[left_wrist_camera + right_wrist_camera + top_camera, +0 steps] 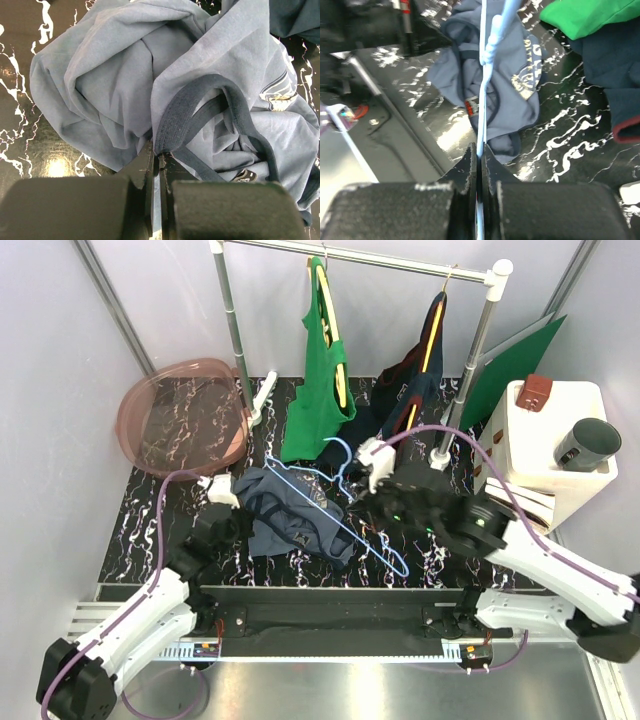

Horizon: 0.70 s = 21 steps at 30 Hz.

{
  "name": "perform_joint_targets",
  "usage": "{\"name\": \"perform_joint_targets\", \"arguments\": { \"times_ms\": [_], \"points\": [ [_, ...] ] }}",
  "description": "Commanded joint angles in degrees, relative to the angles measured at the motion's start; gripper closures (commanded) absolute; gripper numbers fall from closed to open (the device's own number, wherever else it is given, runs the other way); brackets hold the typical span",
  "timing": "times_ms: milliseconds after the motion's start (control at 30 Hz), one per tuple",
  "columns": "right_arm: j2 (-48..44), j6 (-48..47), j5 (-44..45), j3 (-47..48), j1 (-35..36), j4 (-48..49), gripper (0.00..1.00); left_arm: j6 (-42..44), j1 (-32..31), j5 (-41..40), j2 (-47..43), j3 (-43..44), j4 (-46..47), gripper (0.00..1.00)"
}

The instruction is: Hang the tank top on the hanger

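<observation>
The slate blue-grey tank top (290, 515) lies crumpled on the black marbled table; it also shows in the left wrist view (115, 85) and the right wrist view (515, 95). My left gripper (232, 502) is shut on the top's dark strap edge (172, 130) at the garment's left side. The thin light-blue hanger (345, 525) lies across the top, its hook toward the rack. My right gripper (372, 502) is shut on the hanger's wire (484, 90), with the frame held over the fabric.
A rack at the back carries a green tank top (318, 380) and a dark navy top (410, 380) on yellow hangers. A pink basin (180, 420) stands at the back left. A white box (550, 440) with a dark cup (588, 443) stands at the right.
</observation>
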Motion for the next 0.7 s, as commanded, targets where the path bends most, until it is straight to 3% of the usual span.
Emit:
{"name": "perform_joint_targets", "arguments": {
  "times_ms": [0, 400, 667],
  "points": [
    [-5.10, 3.13, -3.35, -3.76, 0.04, 0.01, 1.00, -0.68, 0.54, -2.49, -1.17, 0.45, 1.42, 1.00],
    [-5.54, 3.40, -8.45, -9.75, 0.04, 1.59, 1.00, -1.56, 0.37, 0.92, -7.59, 5.81, -7.37, 1.00],
    [-3.52, 2.78, -10.03, -10.10, 0.04, 3.26, 1.00, -1.65, -0.42, 6.65, -5.22, 8.71, -8.16, 1.00]
  ]
}}
